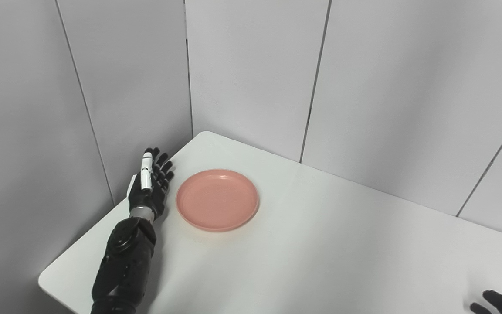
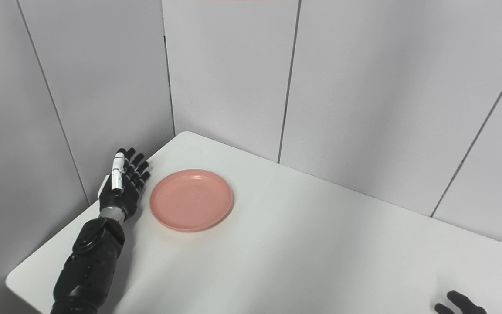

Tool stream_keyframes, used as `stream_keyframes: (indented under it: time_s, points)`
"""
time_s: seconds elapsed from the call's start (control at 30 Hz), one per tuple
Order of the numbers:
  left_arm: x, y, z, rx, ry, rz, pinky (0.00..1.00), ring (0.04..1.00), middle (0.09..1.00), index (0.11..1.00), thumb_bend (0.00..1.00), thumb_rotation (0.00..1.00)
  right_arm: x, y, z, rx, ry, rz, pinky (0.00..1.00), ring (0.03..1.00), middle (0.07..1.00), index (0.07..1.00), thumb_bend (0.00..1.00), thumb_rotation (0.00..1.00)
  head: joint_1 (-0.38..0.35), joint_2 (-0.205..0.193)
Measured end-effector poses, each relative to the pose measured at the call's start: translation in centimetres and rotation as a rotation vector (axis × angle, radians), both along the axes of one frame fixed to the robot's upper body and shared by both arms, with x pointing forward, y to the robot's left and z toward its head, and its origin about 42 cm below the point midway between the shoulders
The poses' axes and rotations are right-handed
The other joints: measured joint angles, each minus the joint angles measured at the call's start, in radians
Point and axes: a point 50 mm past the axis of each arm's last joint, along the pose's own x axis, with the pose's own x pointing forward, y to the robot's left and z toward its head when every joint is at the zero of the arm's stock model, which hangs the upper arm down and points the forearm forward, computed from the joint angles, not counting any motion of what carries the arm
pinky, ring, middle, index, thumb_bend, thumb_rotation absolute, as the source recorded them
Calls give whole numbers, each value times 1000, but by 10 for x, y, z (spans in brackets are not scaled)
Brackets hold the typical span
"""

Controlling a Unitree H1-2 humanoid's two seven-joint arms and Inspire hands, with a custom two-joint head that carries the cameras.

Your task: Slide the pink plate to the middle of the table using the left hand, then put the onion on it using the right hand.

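One round pink plastic plate lay flat on the white desk, near its far left corner. The black left hand was just beside it, fingers spread, pointing away. Of the right hand, only fingertips showed; its state could not be told.

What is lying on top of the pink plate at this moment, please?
Nothing: the pink plate shows a bare inner surface, with no onion in either view. The left hand is beside it, fingers apart. What is beneath the plate is hidden.

Left hand flat, fingers apart
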Motion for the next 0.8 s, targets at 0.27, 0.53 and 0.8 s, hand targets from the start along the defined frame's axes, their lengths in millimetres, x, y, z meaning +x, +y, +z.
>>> stream_keyframes:
  time_s: [0.27, 0.53, 0.8]
  points:
    - [12, 4, -1, 19, 7, -59, 921, 909, 909, 903, 366, 1000, -1, -1, 0, -1, 1, 2, 185, 646, 739, 631, 648, 710, -6, 5]
    - [23, 6, -2, 28, 22, -93, 932, 916, 916, 904, 367, 1000, -1, -1, 0, -3, 1, 3, 202, 654, 749, 633, 671, 718, -12, 9]
    - [26, 3, -4, 28, 7, -131, 924, 911, 914, 901, 358, 1000, -1, -1, -1, -4, 2, 3, 246, 694, 782, 651, 675, 724, -21, 15]
